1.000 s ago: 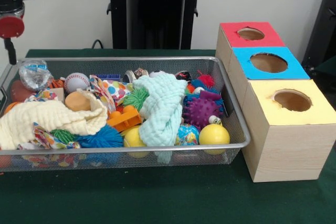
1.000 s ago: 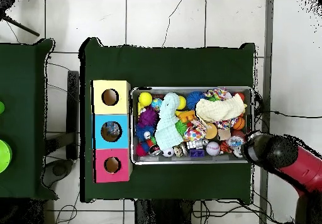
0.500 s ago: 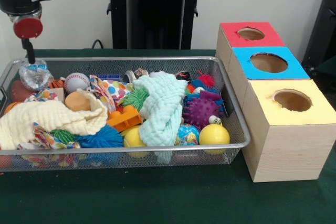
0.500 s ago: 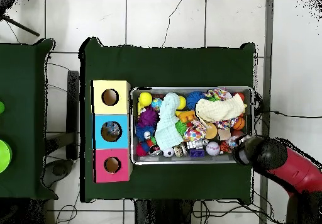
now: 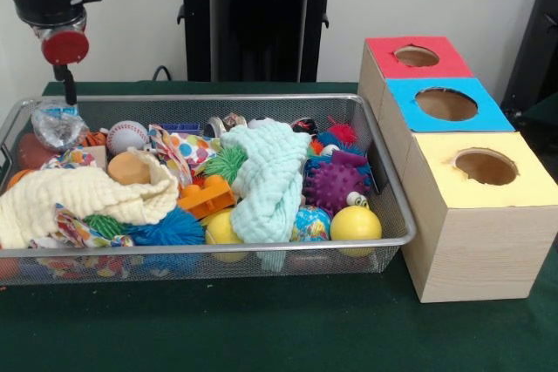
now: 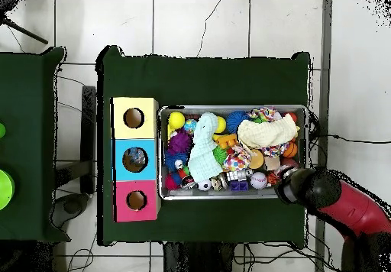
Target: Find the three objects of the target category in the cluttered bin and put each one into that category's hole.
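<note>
A wire mesh bin (image 5: 261, 98) (image 6: 221, 108) is heaped with toys: a baseball (image 5: 127, 136) (image 6: 259, 179), a purple spiky ball (image 5: 334, 184), yellow balls (image 5: 355, 224), an orange block (image 5: 206, 197), a mint cloth (image 5: 266, 180) (image 6: 203, 150) and a cream cloth (image 5: 78, 196) (image 6: 267, 131). Beside the bin stand three wooden boxes with round holes, topped red (image 5: 384, 54) (image 6: 122, 200), blue (image 5: 405, 106) (image 6: 122, 160) and yellow (image 5: 436, 172) (image 6: 134, 105). My gripper (image 5: 67, 89) (image 6: 289, 186) hangs above the bin's back left corner in the front view, over a plastic-wrapped item (image 5: 57, 124), holding nothing that shows.
The bin and boxes rest on a dark green tablecloth (image 5: 279, 320). A second green table (image 6: 30, 131) stands apart in the overhead view. A dark object (image 5: 540, 41) rises behind the boxes at the front view's right edge.
The arm has swung in from the table's side toward the bin, and the gripper now hangs over the bin's corner. The toys and boxes have not moved.
</note>
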`<control>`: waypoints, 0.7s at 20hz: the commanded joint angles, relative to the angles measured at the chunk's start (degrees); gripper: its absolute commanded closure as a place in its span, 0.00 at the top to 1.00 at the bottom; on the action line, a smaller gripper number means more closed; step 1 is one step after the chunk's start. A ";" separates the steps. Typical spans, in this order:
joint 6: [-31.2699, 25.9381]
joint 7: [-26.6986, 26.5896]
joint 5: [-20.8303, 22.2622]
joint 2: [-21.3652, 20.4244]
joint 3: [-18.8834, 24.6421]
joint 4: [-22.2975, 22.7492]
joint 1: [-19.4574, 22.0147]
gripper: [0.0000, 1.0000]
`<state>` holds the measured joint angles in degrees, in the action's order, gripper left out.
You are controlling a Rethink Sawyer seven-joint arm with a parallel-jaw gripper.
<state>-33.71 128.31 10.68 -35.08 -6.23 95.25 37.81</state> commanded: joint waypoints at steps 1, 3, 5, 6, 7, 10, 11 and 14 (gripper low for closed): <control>3.17 -1.11 2.68 1.46 3.73 3.59 0.34 1.00; 3.85 -1.56 3.01 2.33 4.17 2.57 0.42 1.00; 4.21 -2.14 3.25 3.09 4.63 1.58 0.62 1.00; 4.36 -2.20 3.29 3.31 4.67 1.37 0.69 1.00; 4.51 -2.27 3.34 3.53 4.71 1.17 0.77 1.00; 4.82 -2.46 3.42 3.94 4.82 0.88 0.95 1.00; 4.85 -2.44 3.42 3.88 4.76 0.88 0.92 1.00; 4.86 -2.75 3.30 4.34 4.98 -0.28 1.03 1.00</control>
<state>-32.05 128.31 10.67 -33.19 -6.21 95.28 38.01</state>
